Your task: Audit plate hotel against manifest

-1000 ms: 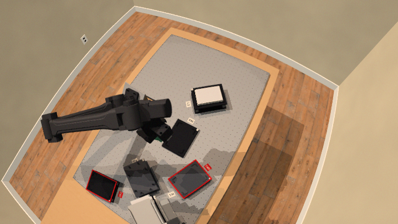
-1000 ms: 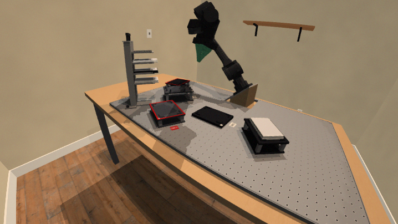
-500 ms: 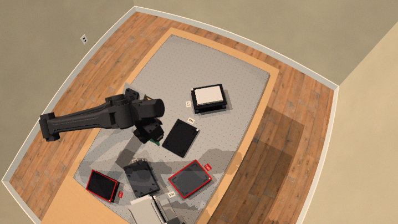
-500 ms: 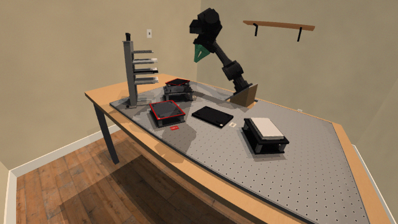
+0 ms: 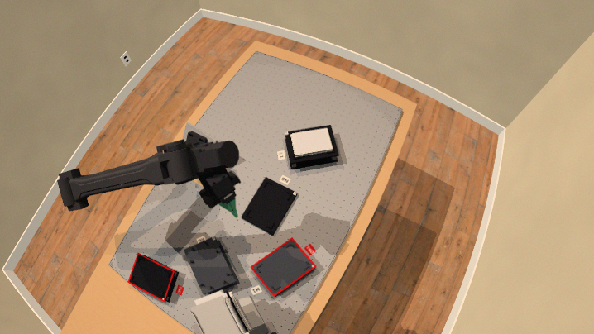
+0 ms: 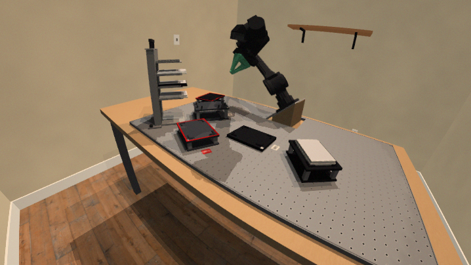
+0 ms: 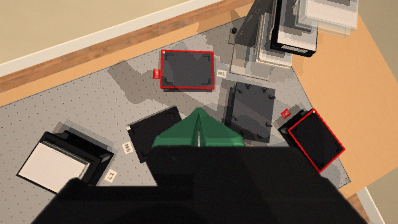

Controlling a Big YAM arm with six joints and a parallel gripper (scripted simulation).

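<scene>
Gripper [image 6: 237, 64] hangs pressed together, empty; only the exterior view shows the hotel's [image 6: 151, 82] stacked shelves.

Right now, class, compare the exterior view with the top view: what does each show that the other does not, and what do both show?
Only the exterior view shows the plate hotel from the side, its four shelves stacked, the table leg and a wall shelf. Only the top view shows the whole room outline and the arm's full reach from above. Both show the white plate on its nest, the two red-edged nests and the shut green gripper, held high, carrying nothing.
</scene>
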